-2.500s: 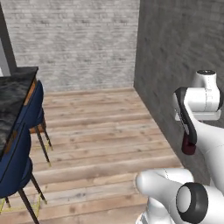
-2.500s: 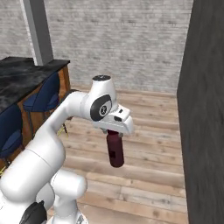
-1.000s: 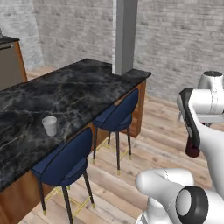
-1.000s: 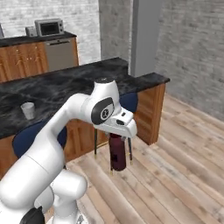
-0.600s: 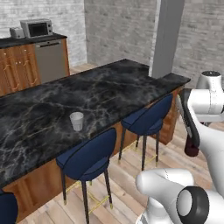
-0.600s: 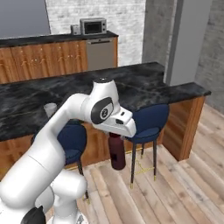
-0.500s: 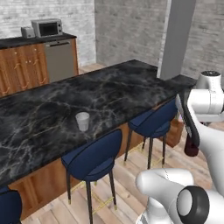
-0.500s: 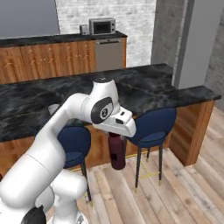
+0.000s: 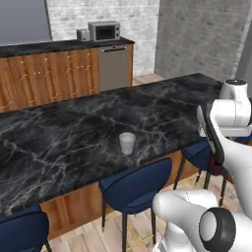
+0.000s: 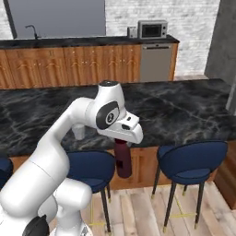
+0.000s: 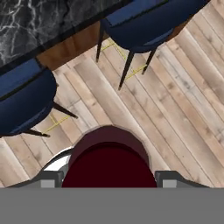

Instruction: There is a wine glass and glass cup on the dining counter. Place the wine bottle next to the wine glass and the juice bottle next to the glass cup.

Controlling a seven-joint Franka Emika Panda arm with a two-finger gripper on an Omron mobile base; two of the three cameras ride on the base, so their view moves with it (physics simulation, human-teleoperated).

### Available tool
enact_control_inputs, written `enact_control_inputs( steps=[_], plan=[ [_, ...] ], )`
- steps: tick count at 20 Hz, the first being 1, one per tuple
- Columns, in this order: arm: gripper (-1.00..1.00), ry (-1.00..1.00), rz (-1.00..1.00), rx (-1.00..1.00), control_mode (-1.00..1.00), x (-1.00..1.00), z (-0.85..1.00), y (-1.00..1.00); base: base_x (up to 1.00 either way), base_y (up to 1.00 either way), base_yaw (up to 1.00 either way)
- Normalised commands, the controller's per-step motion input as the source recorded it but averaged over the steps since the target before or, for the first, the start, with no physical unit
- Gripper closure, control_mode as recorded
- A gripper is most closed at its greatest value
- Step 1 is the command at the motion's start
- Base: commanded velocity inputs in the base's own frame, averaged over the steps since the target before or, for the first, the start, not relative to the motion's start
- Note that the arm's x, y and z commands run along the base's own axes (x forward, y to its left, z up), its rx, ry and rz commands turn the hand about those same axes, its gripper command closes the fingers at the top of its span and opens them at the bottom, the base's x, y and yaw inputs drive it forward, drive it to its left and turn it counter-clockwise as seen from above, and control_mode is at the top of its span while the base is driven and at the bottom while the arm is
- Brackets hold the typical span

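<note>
- Against the pictures of half a second ago, the whole scene has slid in both base views, so the camera has moved with the base; the long black marble dining counter with white and gold veins (image 9: 74, 133) now runs squarely across ahead, and the bottle hangs from the hand just as it did.
- The gripper (image 10: 122, 146) is closed on the neck end of the fairly slim dark maroon juice bottle (image 10: 122, 159), which hangs below the white hand over the wood floor, in front of the counter's near edge and clear of the slab.
- The bottle's long axis is upright, base pointing straight down; in the hand view its round maroon body (image 11: 109, 159) sits at 6 o'clock between the finger tips.
- Dark blue upholstered stools (image 10: 191, 163) stand tucked along the counter's near side; in the hand view they lie at 9 and 12 o'clock.
- The short whitish translucent glass cup (image 9: 127, 143) stands upright on the counter near its front edge, at about 9 o'clock from the bottle in the left base view.
- Beyond, a wood cabinet run with a black top (image 9: 54, 71) carries a silver-grey microwave (image 9: 104, 31).
</note>
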Motion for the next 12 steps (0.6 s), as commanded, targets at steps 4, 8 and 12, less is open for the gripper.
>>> enact_control_inputs(
  steps=[4,8,12],
  plan=[
    [1.0,0.0,0.0,0.0,1.0,0.0,0.0,0.0,0.6,-0.09,0.41],
    [1.0,0.0,0.0,0.0,1.0,0.0,0.0,0.0,0.47,-0.24,0.29],
    [1.0,0.0,0.0,0.0,1.0,0.0,0.0,0.0,0.31,-0.35,0.22]
  ],
)
